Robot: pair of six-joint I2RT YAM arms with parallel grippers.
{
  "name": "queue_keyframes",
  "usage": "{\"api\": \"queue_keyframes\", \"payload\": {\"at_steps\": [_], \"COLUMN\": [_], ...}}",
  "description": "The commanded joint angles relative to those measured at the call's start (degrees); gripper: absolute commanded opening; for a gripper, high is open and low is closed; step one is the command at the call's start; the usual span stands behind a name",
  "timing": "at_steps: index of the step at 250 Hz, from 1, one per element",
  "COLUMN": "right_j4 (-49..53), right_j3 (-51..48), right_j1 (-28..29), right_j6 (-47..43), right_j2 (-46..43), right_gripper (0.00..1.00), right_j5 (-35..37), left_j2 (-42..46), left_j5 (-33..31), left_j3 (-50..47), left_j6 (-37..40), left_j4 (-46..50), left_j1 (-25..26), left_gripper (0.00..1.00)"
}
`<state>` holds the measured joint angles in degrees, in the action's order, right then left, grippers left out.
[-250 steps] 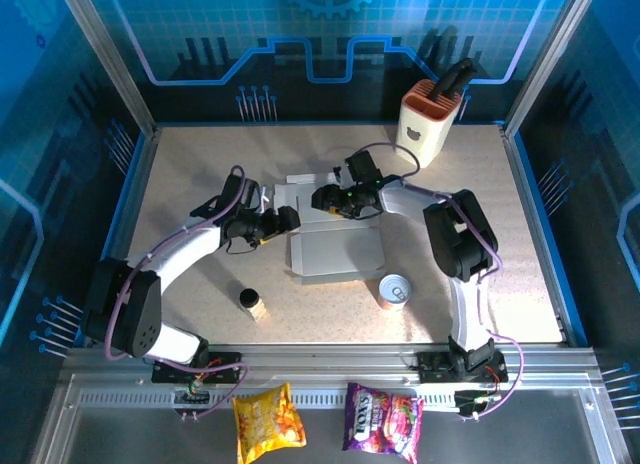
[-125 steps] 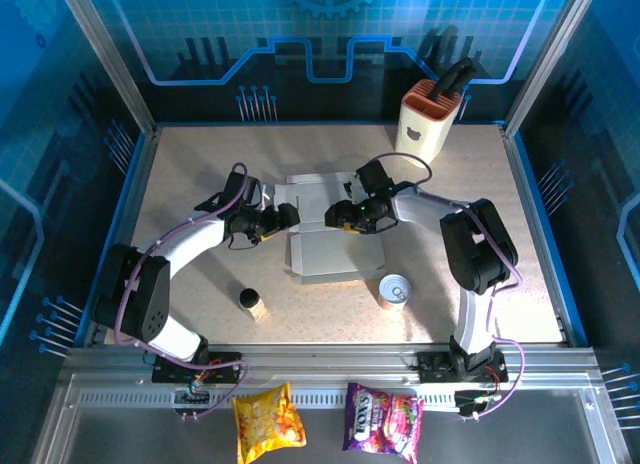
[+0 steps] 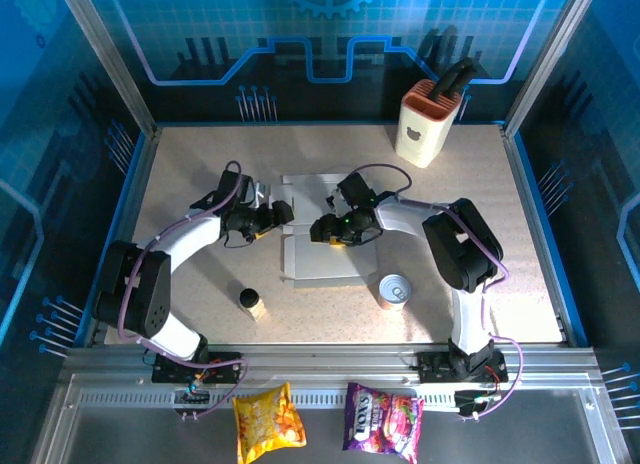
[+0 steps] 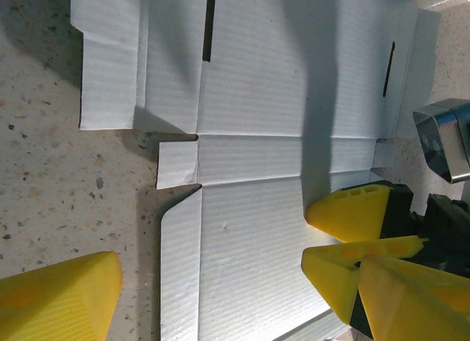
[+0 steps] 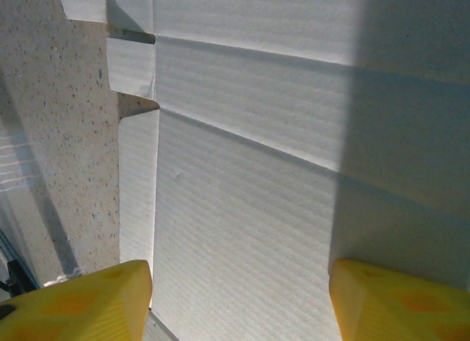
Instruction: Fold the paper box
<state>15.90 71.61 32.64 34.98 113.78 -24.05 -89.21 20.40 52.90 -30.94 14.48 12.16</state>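
Note:
The paper box (image 3: 325, 259) lies unfolded and flat in the middle of the table, its grey-white ribbed inside (image 4: 250, 150) facing up, flaps spread. My left gripper (image 3: 284, 213) hovers at the box's left edge, open, with one yellow finger over the table and the other over the panel (image 4: 235, 304). My right gripper (image 3: 322, 229) reaches in from the right and is low over the middle panel (image 5: 242, 209). It is open (image 5: 239, 304), its fingers wide apart with nothing between them. In the left wrist view its yellow fingertips (image 4: 349, 212) rest close above the panel.
A cream knife block (image 3: 428, 124) stands at the back right. A tin can (image 3: 395, 289) sits just right of the box's near corner. A small black-capped bottle (image 3: 250, 302) stands at the front left. Two snack bags (image 3: 268, 416) (image 3: 383, 416) lie beyond the front rail.
My right gripper has shifted toward the front over the box's middle. The box has shifted slightly to the left. The left gripper has barely moved.

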Motion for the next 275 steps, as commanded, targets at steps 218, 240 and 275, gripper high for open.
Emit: {"api": "queue_keyframes", "payload": {"at_steps": [218, 240, 275], "right_j4": [-0.51, -0.34, -0.36], "right_j3": [6.35, 8.19, 10.24], "right_j1": [-0.9, -1.43, -1.91], "right_j6": [2.18, 2.28, 2.71], "right_j2": [-0.02, 1.98, 4.8], "right_gripper": [0.62, 0.6, 0.58], "right_j5": [-3.91, -4.71, -5.84], "left_j2": [-5.86, -7.01, -8.76], "left_j5": [1.9, 2.06, 3.11], "left_j3": [4.02, 4.7, 5.62], "left_j6": [3.81, 3.88, 3.8], "left_j4": [1.07, 1.08, 0.99], "left_j1": [-2.0, -2.15, -2.16], "left_gripper": [0.8, 0.79, 0.78]}}
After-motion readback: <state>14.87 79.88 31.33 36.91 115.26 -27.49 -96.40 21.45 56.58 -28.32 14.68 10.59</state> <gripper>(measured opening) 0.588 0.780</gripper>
